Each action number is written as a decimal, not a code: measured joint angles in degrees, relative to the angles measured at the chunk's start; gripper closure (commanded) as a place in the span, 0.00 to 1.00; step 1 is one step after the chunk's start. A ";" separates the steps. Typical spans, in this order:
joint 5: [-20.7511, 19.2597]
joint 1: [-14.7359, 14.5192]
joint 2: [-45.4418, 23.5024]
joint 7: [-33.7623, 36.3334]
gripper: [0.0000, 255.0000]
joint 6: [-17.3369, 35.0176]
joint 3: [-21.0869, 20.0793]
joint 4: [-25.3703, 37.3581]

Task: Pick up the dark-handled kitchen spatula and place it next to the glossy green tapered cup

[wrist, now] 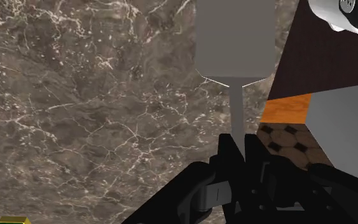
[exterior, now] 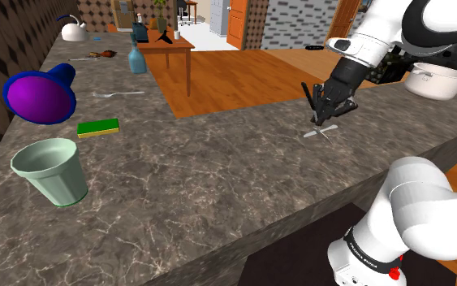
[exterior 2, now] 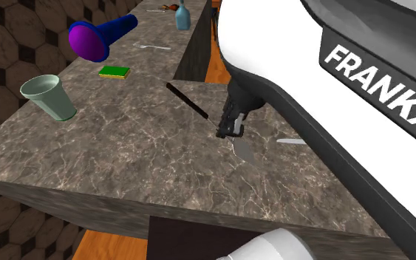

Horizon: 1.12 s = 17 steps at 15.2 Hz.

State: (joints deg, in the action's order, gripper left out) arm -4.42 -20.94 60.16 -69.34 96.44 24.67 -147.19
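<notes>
Spatula (exterior: 321, 132) hangs from the gripper (exterior: 326, 115) toward the 3 o'clock side of the bench (exterior: 218, 162) in the shoulder view. Its dark handle slants up toward 11 o'clock and its pale blade sits low over the marble; I cannot tell whether the blade touches. The green cup (exterior: 52, 171) stands well apart, at about 8 o'clock from the gripper. A green sponge (exterior: 98, 127) and a blue funnel-shaped thing (exterior: 40, 96) with a purple mouth lie beyond the cup toward 12 o'clock. The white arm comes in from 2 o'clock, with the wrist bent steeply down.

In the second exterior view the handle runs out from the gripper toward 10 o'clock and the blade toward 5 o'clock. The cup (exterior 2: 49, 97) is far off at 10 o'clock.

In the wrist view the fingers (wrist: 252, 153) are closed on the thin grey neck just behind the blade, clasping it between them.

The step in hand looks like the carry. It would go best with a lift well clear of the marble and a smooth crossing, since a grip on the neck may let the long handle pivot. The handle should miss the sponge, and the spatula should go down on bare marble just beside the cup.
</notes>
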 measured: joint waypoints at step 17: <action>11.79 -14.50 -30.90 10.39 1.00 18.23 -7.74 14.79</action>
State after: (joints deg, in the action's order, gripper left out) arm 7.38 -35.44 29.25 -58.94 114.67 16.93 -132.40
